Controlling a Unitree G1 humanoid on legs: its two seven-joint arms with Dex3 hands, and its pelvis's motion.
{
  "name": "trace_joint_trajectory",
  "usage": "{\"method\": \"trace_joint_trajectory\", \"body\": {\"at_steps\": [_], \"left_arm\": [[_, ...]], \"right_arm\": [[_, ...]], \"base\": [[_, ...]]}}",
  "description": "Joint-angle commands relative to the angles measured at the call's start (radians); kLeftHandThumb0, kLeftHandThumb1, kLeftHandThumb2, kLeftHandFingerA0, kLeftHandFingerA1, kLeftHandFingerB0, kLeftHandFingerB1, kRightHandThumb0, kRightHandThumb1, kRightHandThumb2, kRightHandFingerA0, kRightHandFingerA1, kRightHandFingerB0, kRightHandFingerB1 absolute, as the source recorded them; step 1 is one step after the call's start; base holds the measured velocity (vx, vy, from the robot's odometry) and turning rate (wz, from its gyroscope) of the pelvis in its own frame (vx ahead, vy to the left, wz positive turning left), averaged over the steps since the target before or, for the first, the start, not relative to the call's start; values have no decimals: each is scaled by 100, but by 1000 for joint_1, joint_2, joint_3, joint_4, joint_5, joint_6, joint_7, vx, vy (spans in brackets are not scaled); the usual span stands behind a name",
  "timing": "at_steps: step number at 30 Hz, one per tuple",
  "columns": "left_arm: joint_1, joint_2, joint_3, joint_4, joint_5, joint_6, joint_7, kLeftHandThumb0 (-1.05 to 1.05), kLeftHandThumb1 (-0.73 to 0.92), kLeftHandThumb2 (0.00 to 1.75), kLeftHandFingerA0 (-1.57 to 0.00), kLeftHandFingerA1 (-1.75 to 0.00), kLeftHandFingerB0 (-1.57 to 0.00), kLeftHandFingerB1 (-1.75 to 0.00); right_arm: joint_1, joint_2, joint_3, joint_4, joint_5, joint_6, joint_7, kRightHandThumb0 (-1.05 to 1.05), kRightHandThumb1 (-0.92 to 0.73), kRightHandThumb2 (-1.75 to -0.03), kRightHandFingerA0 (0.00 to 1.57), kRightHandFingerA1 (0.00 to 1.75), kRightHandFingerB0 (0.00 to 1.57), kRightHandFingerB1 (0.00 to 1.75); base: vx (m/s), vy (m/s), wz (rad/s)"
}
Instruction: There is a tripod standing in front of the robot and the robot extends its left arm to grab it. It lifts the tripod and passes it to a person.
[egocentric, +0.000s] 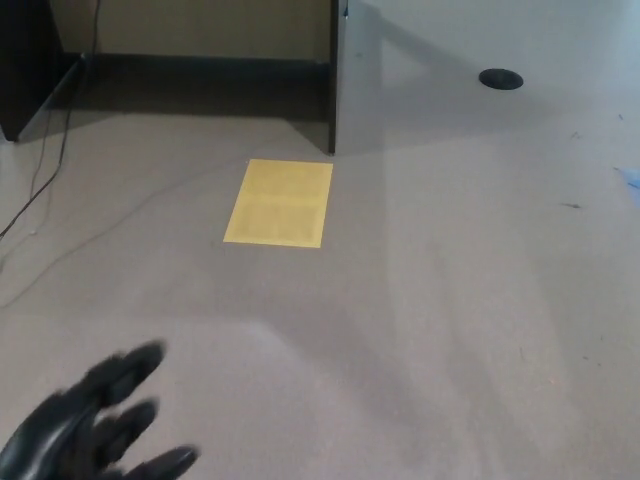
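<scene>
Floor: grey carpet (450, 330), flat yellow paper sheet (279, 202) far centre.
Left hand: black robot hand (85, 430), near left corner, fingers spread, empty.
Tripod: not visible; direction from hand unknown.
Right hand: absent from view.

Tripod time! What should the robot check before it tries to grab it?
1. Tripod in view: not ok, none shows in the head view.
2. Left hand empty: ok, it holds nothing.
3. Left hand's fingers apart: ok, they look spread, though blurred.
4. Left hand near the tripod: cannot tell, with no tripod showing.
5. Person ready to take it: cannot tell, nobody shows.
6. Things on the floor: ok to note a yellow sheet lying flat and a thin cable at the left.
</scene>
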Motion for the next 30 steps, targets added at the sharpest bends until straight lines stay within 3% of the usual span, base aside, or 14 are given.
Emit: {"method": "trace_joint_trajectory", "body": {"at_steps": [1, 2, 3, 6, 7, 11, 12, 14, 16, 20, 21, 22, 28, 30], "left_arm": [[146, 115, 72, 735, 236, -701, 182, -52, 33, 64, -6, -22, 0, 0], [149, 121, 58, 774, 247, -700, 202, -46, 28, 60, -7, -26, 0, 0], [138, 127, 44, 819, 256, -704, 221, -38, 25, 60, -7, -31, 0, -7], [99, 131, 48, 878, 226, -684, 204, -34, 26, 60, -8, -28, 0, -9], [92, 131, 50, 884, 218, -686, 198, -37, 28, 60, -6, -24, 0, -5], [57, 148, 38, 943, 206, -685, 171, -35, 29, 59, -5, -15, 0, -2], [43, 153, 32, 965, 204, -681, 162, -35, 31, 60, -6, -17, 0, -2], [30, 161, 14, 986, 217, -681, 173, -32, 30, 61, -9, -26, 0, -4], [23, 176, -15, 1011, 241, -682, 181, -31, 28, 59, -9, -24, 0, -4], [4, 181, -35, 1054, 246, -691, 172, -25, 36, 51, -13, -29, 0, -21], [0, 182, -42, 1064, 252, -689, 180, -25, 26, 62, -15, -42, -1, -20], [-2, 183, -46, 1073, 254, -690, 184, -23, 25, 63, -13, -43, 0, -24], [13, 197, -77, 1112, 281, -737, 201, -23, 38, 57, -9, -33, -10, -21], [4, 196, -82, 1139, 279, -761, 200, -18, 39, 53, -11, -29, -8, -25]], "right_arm": [[4, -20, -14, 18, 10, -4, -7, -48, -61, -87, 52, 54, 35, 47], [20, -23, -15, 12, 12, -9, -9, -42, -72, -62, 59, 39, 40, 34], [28, -23, -19, 11, 16, -13, -10, -48, -60, -87, 51, 54, 35, 47], [33, -21, -40, 15, 39, -7, -4, -47, -60, -87, 51, 54, 35, 47], [38, -22, -41, 13, 39, -7, -9, -41, -73, -61, 61, 44, 42, 35], [38, -28, -39, 10, 34, -12, -15, -41, -73, -63, 61, 42, 41, 34], [33, -29, -40, 12, 35, -13, -14, -47, -61, -87, 52, 54, 35, 47], [28, -26, -50, 15, 45, -7, -9, -39, -73, -62, 60, 42, 41, 34], [23, -27, -39, 15, 30, 1, -14, -47, -61, -88, 52, 54, 35, 47], [6, -32, -30, 25, 18, 1, -12, -43, -71, -62, 58, 40, 40, 34], [1, -31, -28, 31, 16, 7, -14, -48, -60, -87, 52, 54, 35, 47], [1, -30, -28, 32, 15, 7, -15, -42, -73, -62, 62, 43, 42, 35], [24, -25, -27, 31, 12, -2, -42, -49, -59, -87, 53, 54, 34, 47], [29, -26, -29, 30, 11, -4, -58, -43, -71, -62, 63, 40, 39, 33]], "base": [[0, 0, 0], [0, 0, 0], [0, 0, 0], [0, 0, 0], [0, 0, 0], [0, 0, 0], [0, 0, 0], [0, 0, 0], [0, 0, 0], [0, 0, 0], [0, 0, 0], [0, 0, 0], [0, 0, 0], [0, 0, 0]]}}
